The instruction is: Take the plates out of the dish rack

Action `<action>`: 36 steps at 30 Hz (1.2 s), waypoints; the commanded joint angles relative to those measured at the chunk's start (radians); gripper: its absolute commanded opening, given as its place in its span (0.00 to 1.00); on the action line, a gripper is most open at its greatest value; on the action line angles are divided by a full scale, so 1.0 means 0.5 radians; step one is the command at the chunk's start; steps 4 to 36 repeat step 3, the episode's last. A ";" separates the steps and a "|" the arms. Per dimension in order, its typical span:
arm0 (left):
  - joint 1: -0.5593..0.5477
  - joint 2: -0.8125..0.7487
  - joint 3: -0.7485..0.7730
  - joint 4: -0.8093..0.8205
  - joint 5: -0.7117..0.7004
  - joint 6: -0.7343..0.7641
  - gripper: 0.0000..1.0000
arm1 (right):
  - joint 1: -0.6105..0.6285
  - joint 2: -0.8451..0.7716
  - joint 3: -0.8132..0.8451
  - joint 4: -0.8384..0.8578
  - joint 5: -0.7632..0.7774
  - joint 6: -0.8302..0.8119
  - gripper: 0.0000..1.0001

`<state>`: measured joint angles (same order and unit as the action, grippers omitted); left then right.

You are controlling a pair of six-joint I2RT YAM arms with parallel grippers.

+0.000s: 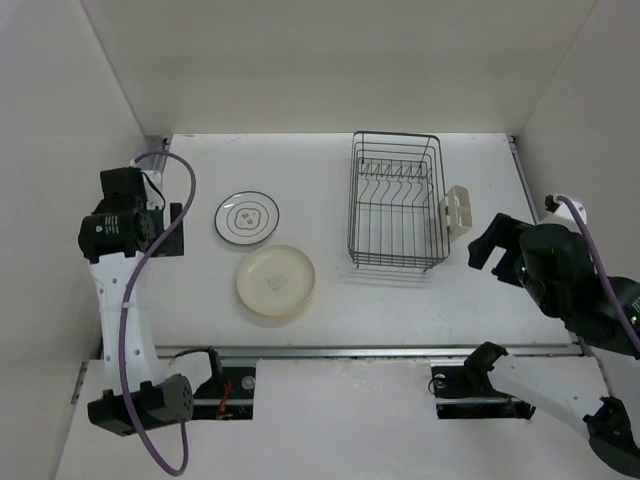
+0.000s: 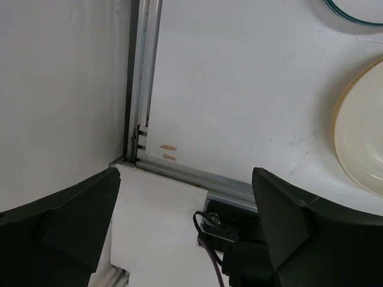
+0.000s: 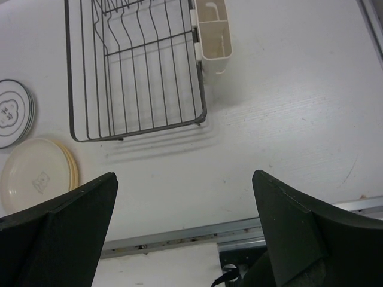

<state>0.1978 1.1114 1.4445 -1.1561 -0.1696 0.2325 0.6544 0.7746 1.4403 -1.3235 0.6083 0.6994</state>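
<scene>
Wire dish rack (image 1: pixel 352 200); plates (image 1: pixel 248 218) outside it, on the table (image 1: pixel 400 310).

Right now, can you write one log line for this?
dish rack: no plates inside | white plates, yellow plates: on table left of rack | left gripper: open | right gripper: open

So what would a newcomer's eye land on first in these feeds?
First the dark wire dish rack, empty, standing right of centre toward the back, a white caddy clipped to its right side. Left of it lie two low stacks: white dark-rimmed plates farther back, cream plates nearer the arms. Both the left gripper and right gripper are open, holding nothing.
</scene>
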 commanded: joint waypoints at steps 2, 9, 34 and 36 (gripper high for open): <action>0.006 -0.121 0.023 -0.136 0.008 0.075 0.91 | -0.002 -0.064 -0.061 0.095 -0.063 -0.040 1.00; 0.006 -0.121 0.023 -0.136 0.008 0.075 0.91 | -0.002 -0.086 -0.061 0.095 -0.063 -0.040 1.00; 0.006 -0.121 0.023 -0.136 0.008 0.075 0.91 | -0.002 -0.086 -0.061 0.095 -0.063 -0.040 1.00; 0.006 -0.121 0.023 -0.136 0.008 0.075 0.91 | -0.002 -0.086 -0.061 0.095 -0.063 -0.040 1.00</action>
